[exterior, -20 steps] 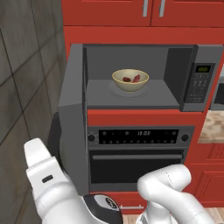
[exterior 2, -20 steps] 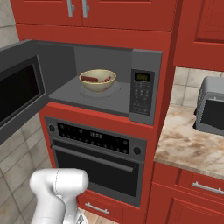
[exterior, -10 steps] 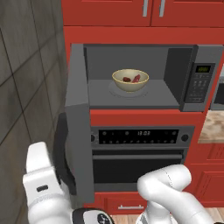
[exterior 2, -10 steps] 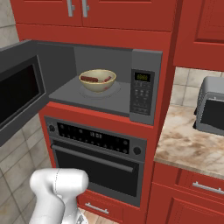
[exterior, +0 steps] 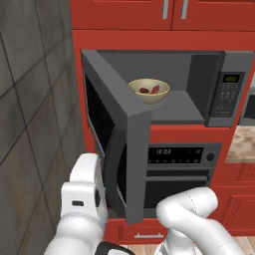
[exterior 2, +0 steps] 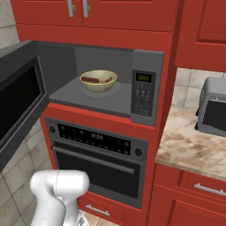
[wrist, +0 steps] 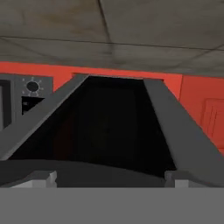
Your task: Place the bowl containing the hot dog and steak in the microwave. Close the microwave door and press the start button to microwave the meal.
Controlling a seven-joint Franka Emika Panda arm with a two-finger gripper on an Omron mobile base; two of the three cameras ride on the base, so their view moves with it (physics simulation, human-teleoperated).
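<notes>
The bowl [exterior: 149, 91] [exterior 2: 98, 81] stands on the floor of the open microwave [exterior: 199, 74] [exterior 2: 145, 57]. It holds the hot dog [exterior 2: 90, 80] and the steak [exterior 2: 108, 80]. The microwave door [exterior: 137, 164] [exterior 2: 17, 101] is hinged on the left and stands partly swung out into the room. My white arm [exterior: 84, 194] is low on the door's outer side. In the hand view my gripper [wrist: 109, 179] is open, its fingertips [wrist: 43, 177] wide apart, right up against the door's dark window [wrist: 109, 127]. Nothing is held.
The keypad panel [exterior 2: 143, 92] with its green display is on the microwave's right. A built-in oven [exterior 2: 97, 154] sits below it. A silver toaster oven [exterior 2: 214, 108] stands on the marble counter [exterior 2: 190, 145] to the right. A tiled wall [exterior: 35, 124] closes off the left.
The microwave door has swung from wide open part of the way toward the cavity. My arm has moved to the right with the door. The bowl has not moved.
</notes>
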